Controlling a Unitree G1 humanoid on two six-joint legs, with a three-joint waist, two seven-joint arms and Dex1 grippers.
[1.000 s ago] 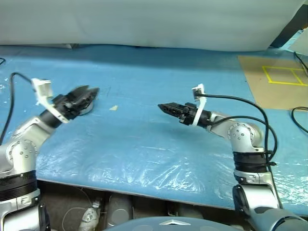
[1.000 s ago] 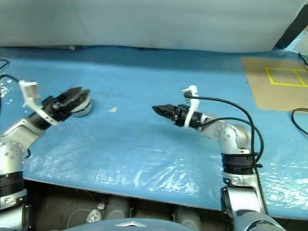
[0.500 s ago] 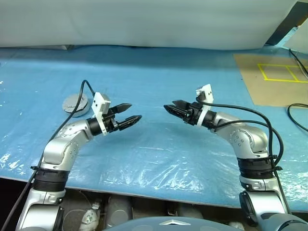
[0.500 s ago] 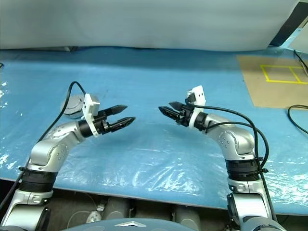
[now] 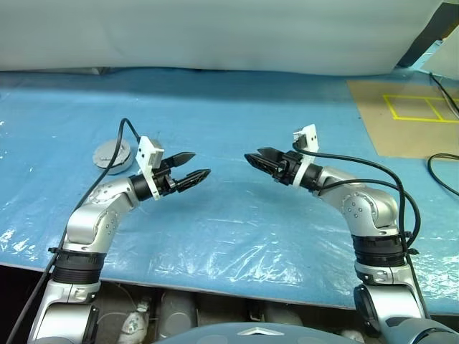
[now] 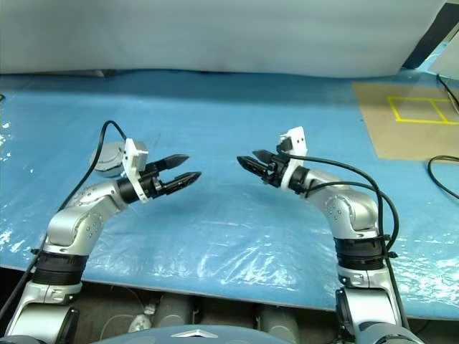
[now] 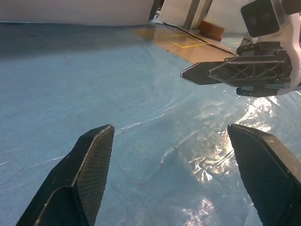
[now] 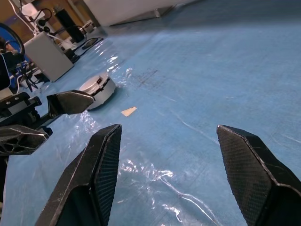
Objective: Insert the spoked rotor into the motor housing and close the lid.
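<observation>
1. Both arms hover over the blue plastic-covered table (image 5: 237, 236), tips aimed at each other across a gap in the middle. Nothing sits between them.

2. Left gripper (image 5: 192, 166): fingers spread, nothing in them. The left wrist view shows bare sheet between its two pads.

3. Right gripper (image 5: 257, 158): also spread and empty. Its wrist view shows open table between the fingers.

4. The only task piece I can spot is a round grey disc-shaped unit (image 5: 112, 155) lying flat on the table, back and off to the robot's left, behind the left forearm. In the right wrist view it reads as a squat round puck (image 8: 98, 89) with a lighter top. My guess is that it's the motor housing with the lid on, but I can't make out windings or a rotor, so I can't tell what's inside.

5. Key relation: that puck is on the left arm's side and clearly nearer the left gripper than the right, but it lies behind and outward of the left fingertips, which point away from it toward the centre. It's round, so there's no long axis to line up with.

6. There's a small tan scrap (image 8: 127, 111) just beside the puck.
</observation>
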